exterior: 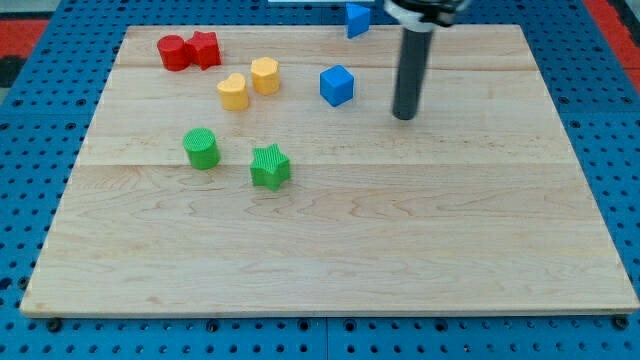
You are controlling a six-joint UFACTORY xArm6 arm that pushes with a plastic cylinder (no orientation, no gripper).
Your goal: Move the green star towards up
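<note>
My tip (403,116) rests on the counter (400,250), holding nothing, upper right of the green star (270,166). Risk: approaching directly would shove the star leftward into the green cylinder (201,148), not up.

A pale wooden board (400,240) lies on a blue pegboard (30,150) and carries eight blocks. At its ten o'clock sit a red cylinder (172,52) and a red star (205,49), touching. Nearer centre stand a yellow heart (232,91) and a yellow block (265,75), then a blue cube (337,85). A blue block (357,18) sits at twelve o'clock on the edge. At nine o'clock of centre rest a green cylinder (201,148) and the green star (269,166).
</note>
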